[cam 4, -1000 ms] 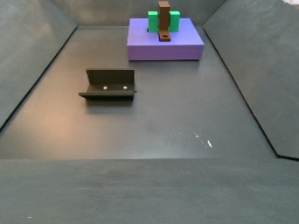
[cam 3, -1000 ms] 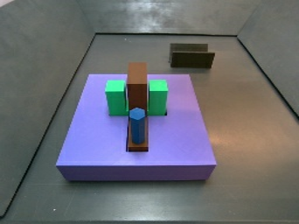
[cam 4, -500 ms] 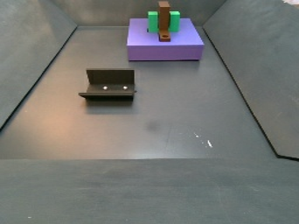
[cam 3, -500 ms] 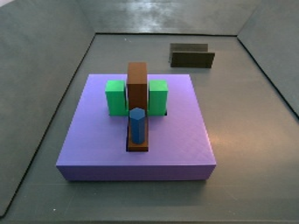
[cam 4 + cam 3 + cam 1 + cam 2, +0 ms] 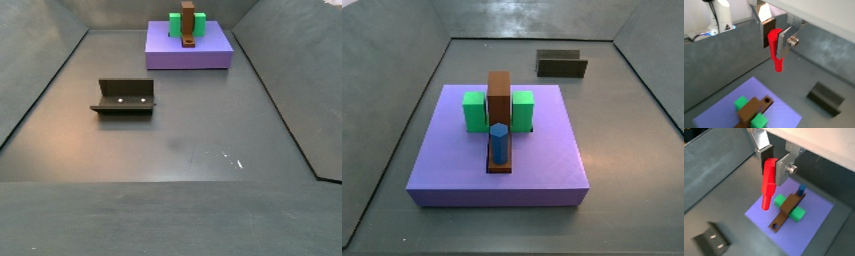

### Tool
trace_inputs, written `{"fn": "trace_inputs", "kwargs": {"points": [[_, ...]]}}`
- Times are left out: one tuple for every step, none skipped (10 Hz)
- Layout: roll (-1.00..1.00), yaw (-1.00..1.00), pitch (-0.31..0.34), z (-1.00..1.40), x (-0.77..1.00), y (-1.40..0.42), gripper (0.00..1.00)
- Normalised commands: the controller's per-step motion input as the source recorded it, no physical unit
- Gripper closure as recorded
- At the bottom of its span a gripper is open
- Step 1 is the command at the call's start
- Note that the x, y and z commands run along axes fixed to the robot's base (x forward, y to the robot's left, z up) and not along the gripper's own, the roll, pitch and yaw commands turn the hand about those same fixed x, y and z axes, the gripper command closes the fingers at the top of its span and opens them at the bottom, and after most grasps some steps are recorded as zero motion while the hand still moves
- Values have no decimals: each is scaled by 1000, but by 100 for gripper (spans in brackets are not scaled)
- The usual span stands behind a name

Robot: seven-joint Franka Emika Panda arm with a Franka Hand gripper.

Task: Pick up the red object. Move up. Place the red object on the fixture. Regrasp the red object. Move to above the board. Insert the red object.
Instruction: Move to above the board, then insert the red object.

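My gripper [image 5: 774, 42] is shut on the red object [image 5: 776, 55], a slim red peg that hangs down between the silver fingers; both also show in the other wrist picture, gripper [image 5: 773, 165] and red object [image 5: 768, 185]. It is held high over the floor. The purple board [image 5: 817, 210] lies far below, also visible in a wrist view [image 5: 721, 112] and in both side views [image 5: 449, 170] [image 5: 187, 57]. The dark fixture [image 5: 825, 97] [image 5: 709, 240] [image 5: 561, 64] [image 5: 124, 97] stands on the floor apart from the board. The gripper is out of both side views.
On the board stand green blocks [image 5: 474, 110], a tall brown bar [image 5: 500, 100] and a blue peg [image 5: 498, 143]. Grey walls enclose the dark floor [image 5: 174, 150].
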Motion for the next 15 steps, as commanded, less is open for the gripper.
{"fn": "trace_inputs", "kwargs": {"points": [[-565,-6,30,-2,-42,25,100],[-360,-4,0,-3,-37,14,100],[0,-40,0,-143,-86,0,100],[-37,0,-3,0,0,6,100],[-26,0,0,0,0,71,100],[-261,-97,0,-200,363,214,100],[-369,-151,-47,-386,86,243,100],[-323,-254,-31,-517,-123,140,100],[-360,-249,-97,-417,-20,71,100],[-333,-206,-76,-486,-6,117,100],[-334,-183,-57,-486,-6,126,100],[-171,0,-91,-274,0,0,100],[-286,0,-91,-303,-20,29,100],[-310,0,-123,-463,54,143,100],[-179,94,-263,-531,0,154,100]]}}
